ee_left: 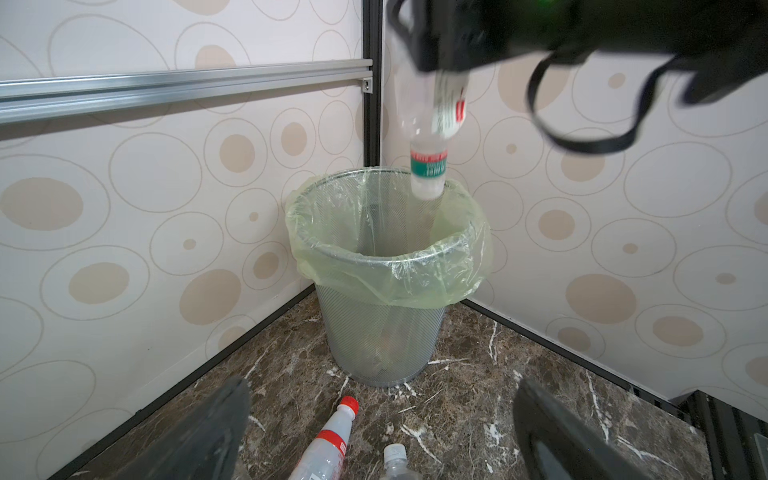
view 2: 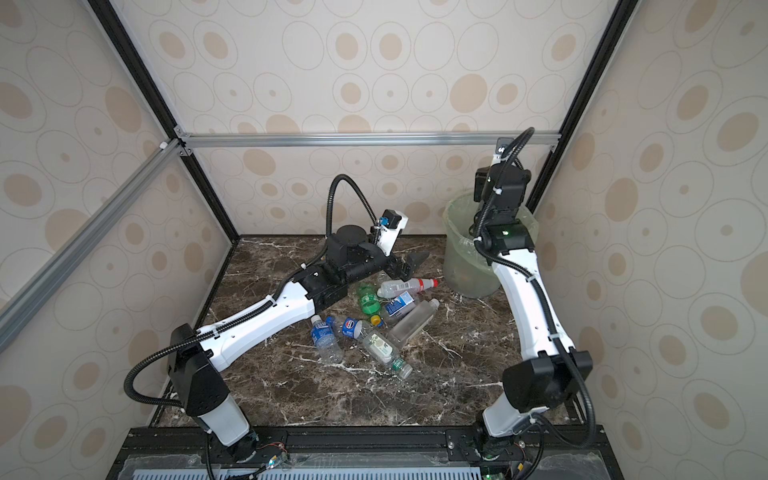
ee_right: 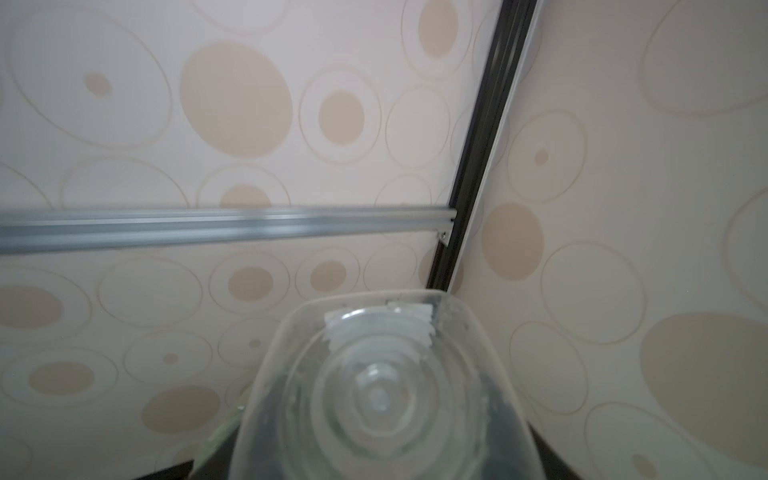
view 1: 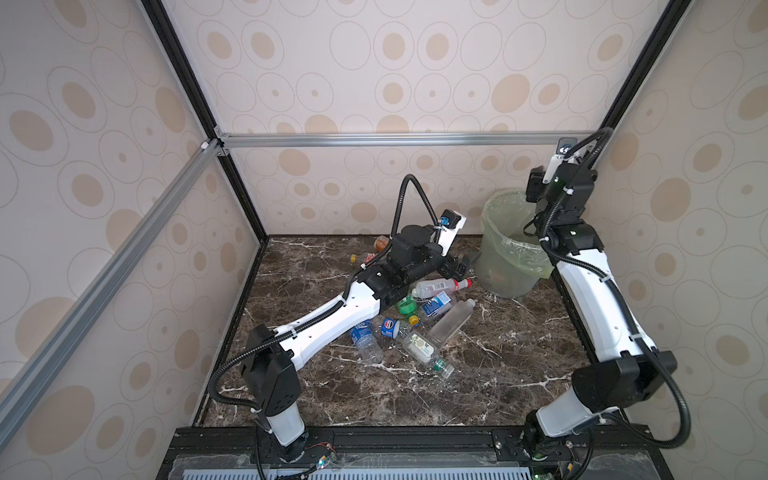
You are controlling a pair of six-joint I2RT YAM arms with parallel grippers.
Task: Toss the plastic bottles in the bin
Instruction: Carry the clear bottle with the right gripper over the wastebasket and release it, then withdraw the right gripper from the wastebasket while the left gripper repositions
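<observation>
The bin, a mesh basket lined with a pale green bag, stands in the far right corner. My right gripper hangs right above its mouth. A clear bottle points cap-down between its jaws, streaked with blur; its round base fills the right wrist view. Whether the jaws still press it does not show. My left gripper is open and empty, high over the floor in front of the bin. A red-capped bottle lies below it. Several more plastic bottles lie mid-floor.
Two bottles lie by the back wall behind the left arm. A clear white-capped bottle lies beside the red-capped one. Patterned walls and black frame posts close in the bin's corner. The marble floor lies toward the front.
</observation>
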